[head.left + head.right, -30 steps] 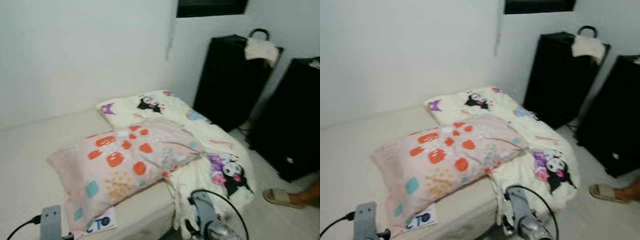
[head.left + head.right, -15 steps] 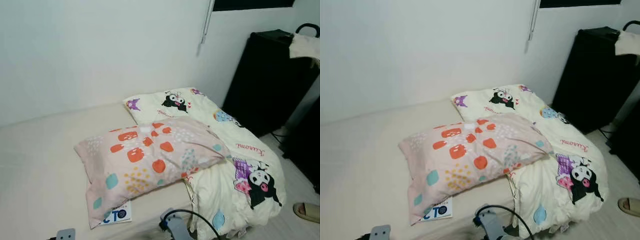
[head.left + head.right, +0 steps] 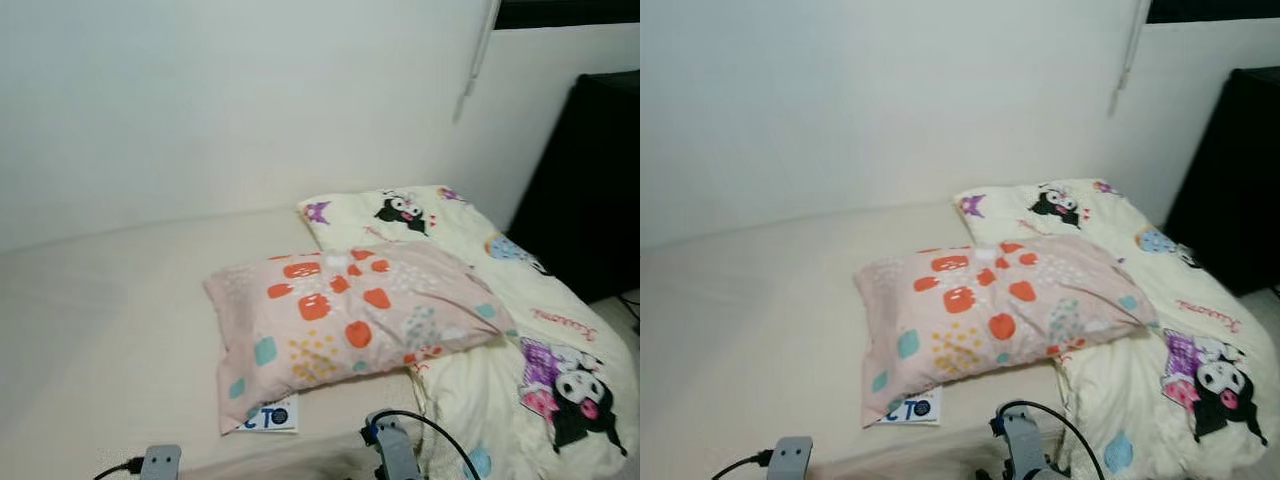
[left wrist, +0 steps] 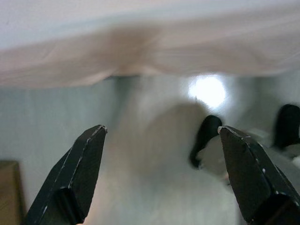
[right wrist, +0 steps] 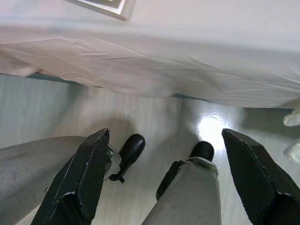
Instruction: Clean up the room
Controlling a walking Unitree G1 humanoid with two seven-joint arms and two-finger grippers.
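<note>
A pink pillow (image 3: pixel 350 315) with orange and teal spots lies askew on the cream bed (image 3: pixel 100 320). A crumpled cream blanket (image 3: pixel 545 330) printed with cartoon figures spills off the bed's right side. A white and blue booklet (image 3: pixel 268 416) pokes out from under the pillow near the front edge. Both arms hang low before the bed, their wrists at the frame's lower edge. My left gripper (image 4: pixel 160 128) is open over the floor beside the hanging sheet. My right gripper (image 5: pixel 165 132) is open too, above my own legs, with nothing between its fingers.
A black cabinet (image 3: pixel 600 190) stands at the right past the blanket. A white wall (image 3: pixel 250 100) runs behind the bed, with a blind cord (image 3: pixel 478 60) hanging on it. Glossy pale floor (image 5: pixel 56 112) lies under the sheet's edge (image 5: pixel 164 70).
The camera has swung left, so the bed and pillow sit further right in the picture. The second black cabinet and a person's sandalled foot have passed out of view. Both arms still hang low.
</note>
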